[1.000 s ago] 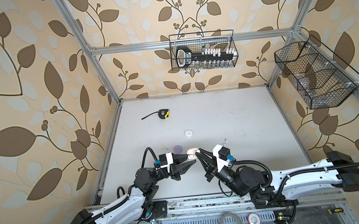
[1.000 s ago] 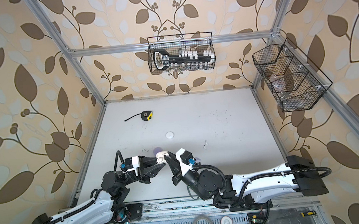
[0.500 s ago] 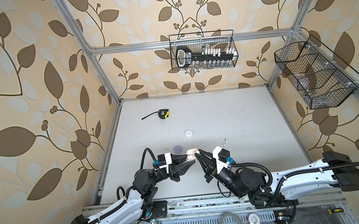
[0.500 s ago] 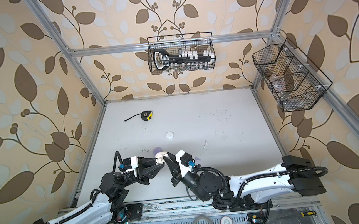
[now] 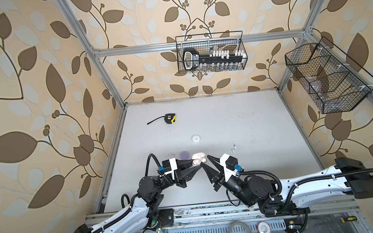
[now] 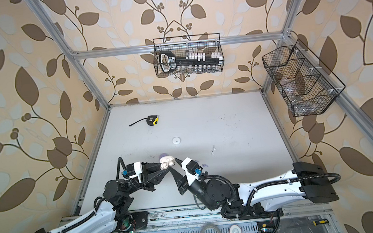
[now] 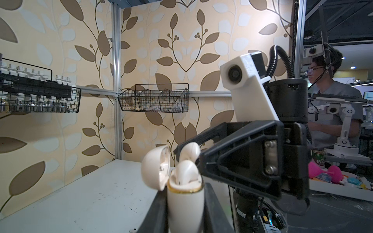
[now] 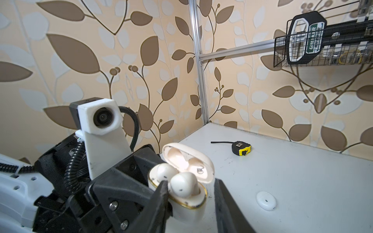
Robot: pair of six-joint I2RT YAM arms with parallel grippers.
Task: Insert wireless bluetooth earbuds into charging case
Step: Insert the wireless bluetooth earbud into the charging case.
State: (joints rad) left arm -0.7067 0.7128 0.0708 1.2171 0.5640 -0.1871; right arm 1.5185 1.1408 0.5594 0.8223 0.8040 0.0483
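Cream buds (image 8: 182, 184) sat in the case (image 8: 189, 203) the left claw (image 5: 194, 164) gripped; the open right claw (image 5: 205, 160) needed a straight, clean retreat.

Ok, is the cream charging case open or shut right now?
Open. The cream case has its lid swung back, with two cream earbuds sitting in its wells.

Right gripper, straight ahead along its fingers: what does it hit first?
Most likely the nearer cream earbud, seated proud in the open charging case that the left gripper clamps. It sits just ahead between the open fingers of the right gripper; the exact gap is hard to judge.
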